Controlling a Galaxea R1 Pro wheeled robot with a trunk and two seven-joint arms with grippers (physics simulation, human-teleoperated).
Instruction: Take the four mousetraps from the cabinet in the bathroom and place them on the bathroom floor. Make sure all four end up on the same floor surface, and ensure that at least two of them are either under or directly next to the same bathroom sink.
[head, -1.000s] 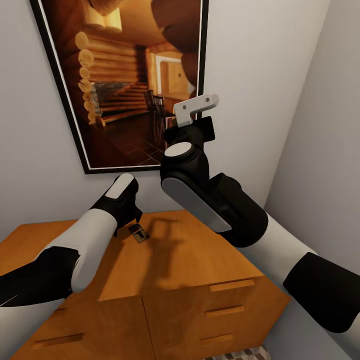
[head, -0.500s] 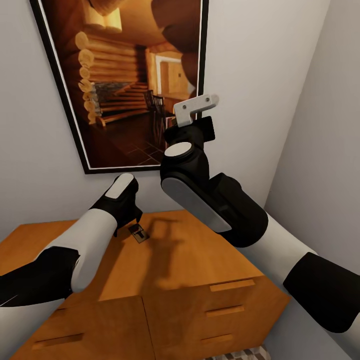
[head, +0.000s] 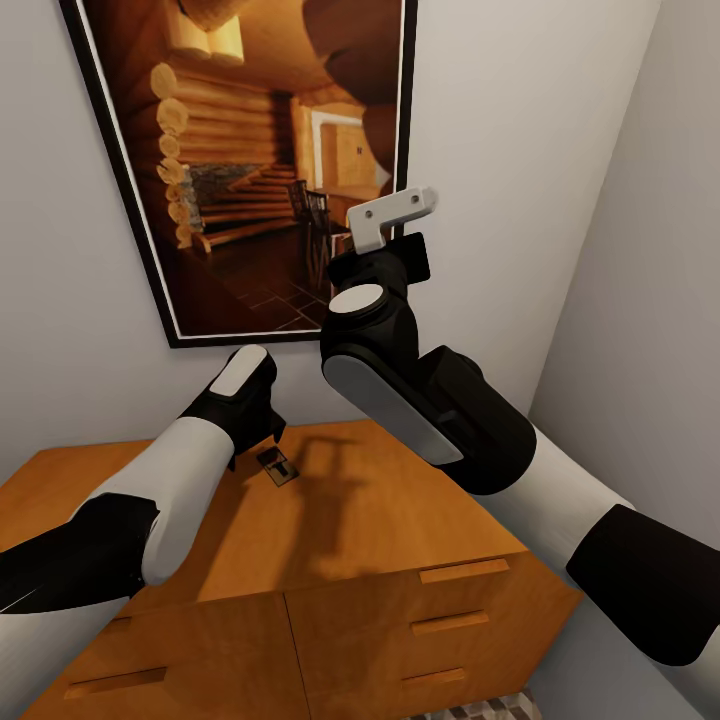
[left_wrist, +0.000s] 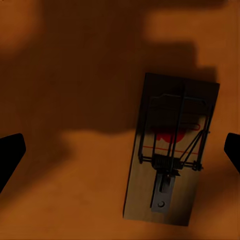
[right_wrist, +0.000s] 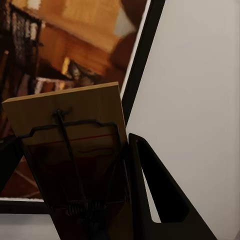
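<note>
Nothing has moved since the earlier frame. The left gripper (left_wrist: 120, 152) hovers open over a mousetrap (left_wrist: 171, 150) near the cabinet's (head: 400, 520) back edge; it should centre and descend squarely. The right gripper (right_wrist: 75, 165) clamps another mousetrap (right_wrist: 70, 135).
</note>
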